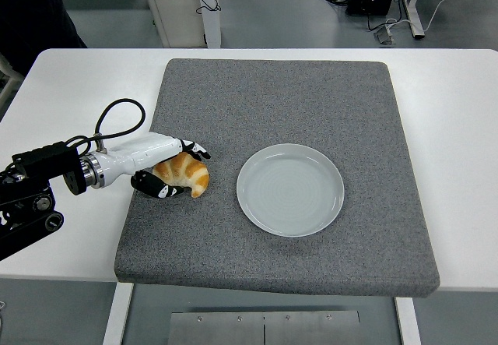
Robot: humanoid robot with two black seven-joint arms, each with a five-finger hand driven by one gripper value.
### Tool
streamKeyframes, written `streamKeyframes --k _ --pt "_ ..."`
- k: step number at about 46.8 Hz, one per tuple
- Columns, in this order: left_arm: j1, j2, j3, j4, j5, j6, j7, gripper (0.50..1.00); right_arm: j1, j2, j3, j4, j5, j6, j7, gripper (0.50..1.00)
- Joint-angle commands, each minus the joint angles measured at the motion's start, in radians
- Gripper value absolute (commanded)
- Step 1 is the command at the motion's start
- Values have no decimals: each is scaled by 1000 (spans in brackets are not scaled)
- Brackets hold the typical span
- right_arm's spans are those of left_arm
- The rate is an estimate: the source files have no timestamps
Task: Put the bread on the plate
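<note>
mat: coarse grey felt-like square mat (311, 103) covers most of the white table (459, 127).
plate: round pale grey glazed plate (290, 189), smooth, right of mat centre, bare.
bread: golden ridged croissant (185, 173) near the mat's left edge, well apart from the plate.
left hand (167, 166): fingers curled over the croissant, thumb beneath; we judge the grip closing.
grasp: we'd squeeze lightly, since flaky crust crushes, then lift clear before crossing.
</note>
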Motion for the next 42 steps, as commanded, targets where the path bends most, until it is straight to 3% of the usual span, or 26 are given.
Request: streamKeyframes --k 1,10,23,42 --pt "-1 0 5 1 0 0 -2 707 0 0 0 0 0 0 0 1000" --pt "-1 0 8 4 -2 1 -24 655 0 0 0 0 0 0 0 1000" --pt "-16 0 -17 4 -17 6 -54 651 0 0 0 0 0 0 0 1000" --pt "-43 3 -166 4 -38 -7 -67 630 0 0 0 0 0 0 0 1000"
